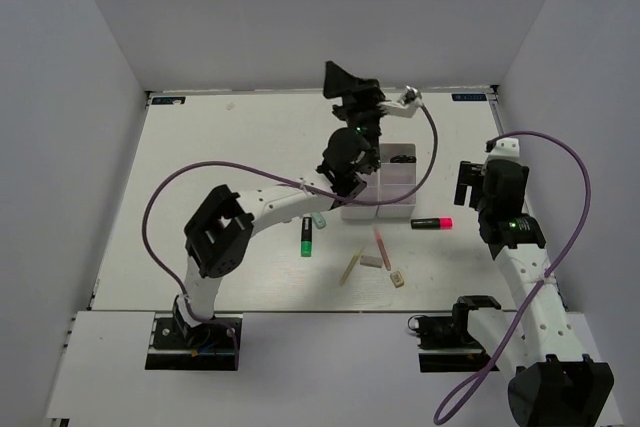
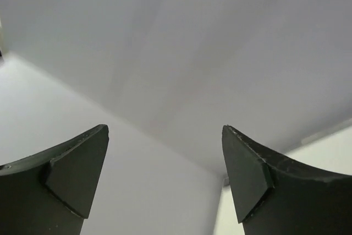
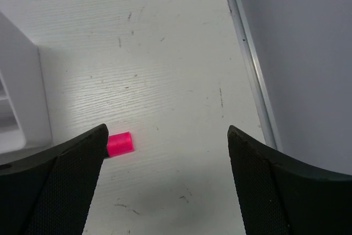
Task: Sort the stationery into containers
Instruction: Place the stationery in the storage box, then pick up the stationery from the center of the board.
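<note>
White bins, four joined in a block, sit mid-worktop. Black-handled scissors lie in the far right bin. Over the block, the left arm holds the left jaws high, facing the back wall, apart and empty. To the right of the bins, the right jaws hang apart above the worktop, beside the pink cap of a black-pink marker. In front of the bins lie a black-green marker, pink stick, cream stick, grey eraser and tan eraser.
</note>
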